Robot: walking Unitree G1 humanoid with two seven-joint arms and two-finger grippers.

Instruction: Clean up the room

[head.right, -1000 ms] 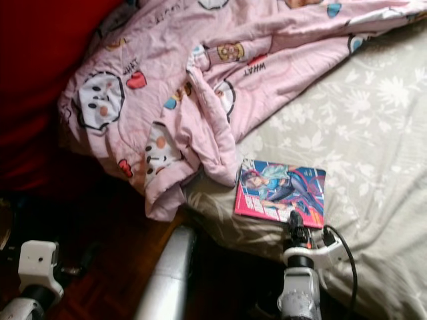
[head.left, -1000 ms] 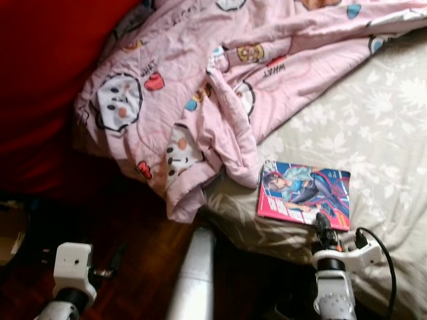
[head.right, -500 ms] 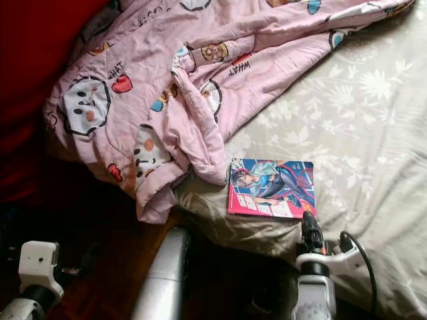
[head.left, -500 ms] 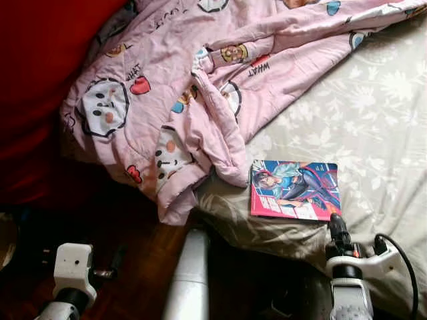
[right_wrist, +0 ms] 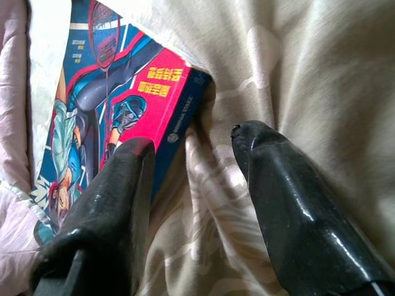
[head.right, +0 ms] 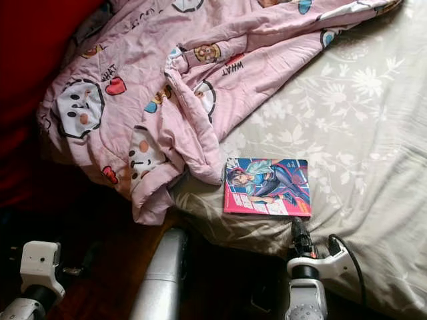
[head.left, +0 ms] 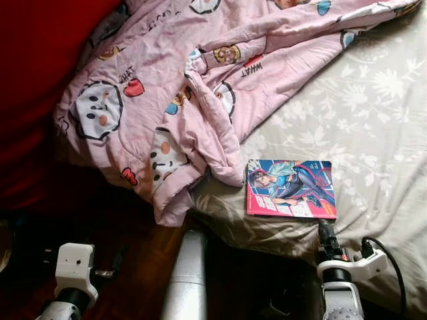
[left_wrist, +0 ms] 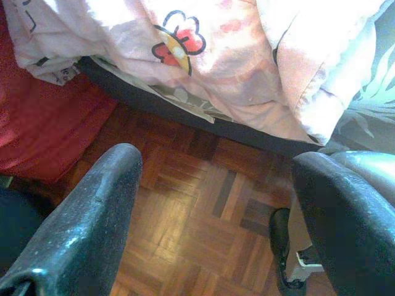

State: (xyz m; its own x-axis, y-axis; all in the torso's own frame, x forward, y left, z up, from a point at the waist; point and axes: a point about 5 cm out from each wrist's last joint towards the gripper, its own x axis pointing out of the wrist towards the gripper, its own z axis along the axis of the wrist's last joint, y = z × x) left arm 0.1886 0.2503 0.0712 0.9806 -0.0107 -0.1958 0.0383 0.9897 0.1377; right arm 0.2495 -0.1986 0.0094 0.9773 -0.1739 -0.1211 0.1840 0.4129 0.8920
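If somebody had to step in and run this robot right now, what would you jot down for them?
Right gripper: open, low at the near edge of the bed, just short of the colourful comic book; nothing held.
Left gripper: open, idle over the wooden parquet floor.
The book lies flat on the grey floral bedsheet, beside the crumpled pink cartoon-print blanket, which spills over the bed's edge toward the floor.
Done: nothing tidied yet.
Left: probably grasp the book and put it away, then straighten the blanket.
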